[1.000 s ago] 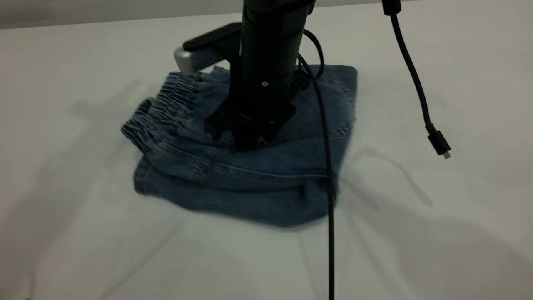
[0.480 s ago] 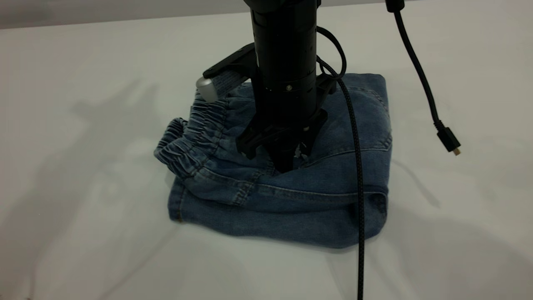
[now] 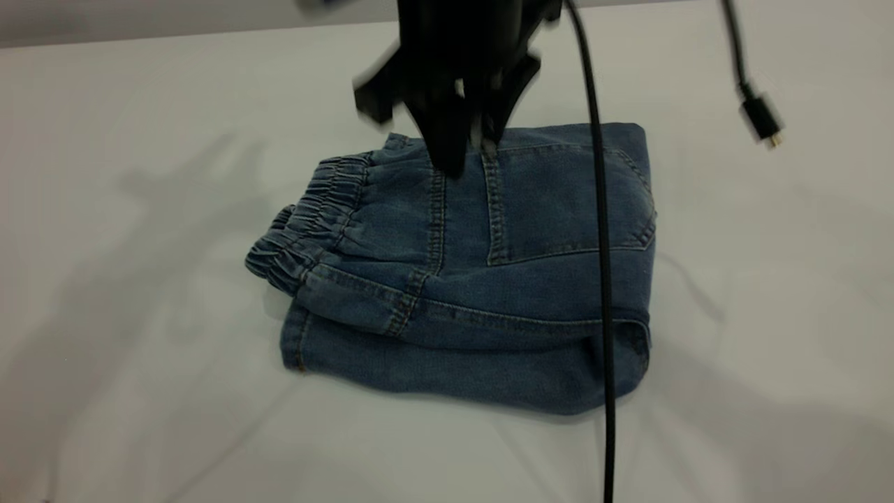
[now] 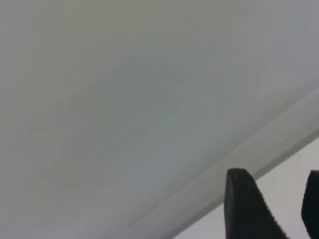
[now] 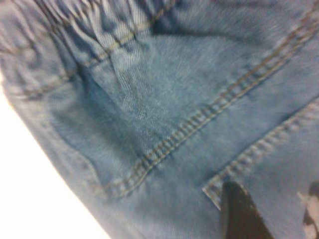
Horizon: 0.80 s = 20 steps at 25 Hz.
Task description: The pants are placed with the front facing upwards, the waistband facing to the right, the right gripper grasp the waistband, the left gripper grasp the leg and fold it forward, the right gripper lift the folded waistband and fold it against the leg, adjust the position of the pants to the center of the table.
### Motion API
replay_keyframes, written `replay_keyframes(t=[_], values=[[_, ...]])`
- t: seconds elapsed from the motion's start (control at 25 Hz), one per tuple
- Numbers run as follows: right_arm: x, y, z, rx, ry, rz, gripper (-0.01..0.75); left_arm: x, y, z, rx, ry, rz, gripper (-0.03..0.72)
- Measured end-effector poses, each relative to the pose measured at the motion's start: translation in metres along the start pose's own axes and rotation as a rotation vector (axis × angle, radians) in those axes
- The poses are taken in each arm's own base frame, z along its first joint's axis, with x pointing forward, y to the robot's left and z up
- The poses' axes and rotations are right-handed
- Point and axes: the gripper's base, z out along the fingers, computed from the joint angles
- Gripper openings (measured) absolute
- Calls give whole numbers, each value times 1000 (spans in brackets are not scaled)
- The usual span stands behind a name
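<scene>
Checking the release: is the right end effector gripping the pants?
No. The right end effector hangs above the pants, holding nothing.

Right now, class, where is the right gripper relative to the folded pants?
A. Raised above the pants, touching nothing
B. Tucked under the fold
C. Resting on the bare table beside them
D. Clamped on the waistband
A: the right gripper hangs over the pants, holding no denim.
</scene>
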Motion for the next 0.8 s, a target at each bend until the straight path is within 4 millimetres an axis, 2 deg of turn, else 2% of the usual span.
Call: replay_keyframes(t=[0.2, 0.36, 0.56, 0.68, 0.8], values=[[13, 0, -74, 2, -78, 0, 239, -7, 3, -11, -14, -29, 1, 290], [34, 1, -133, 2, -141, 21, 239, -12, 5, -22, -22, -49, 2, 290], [63, 6, -203, -39, -319, 27, 239, -25, 10, -51, -49, -109, 4, 289], [87, 7, -236, -52, -400, 27, 239, -30, 11, -72, -38, -108, -6, 289], [114, 8, -259, -51, -459, 26, 239, -29, 9, -92, -4, -62, -13, 289]])
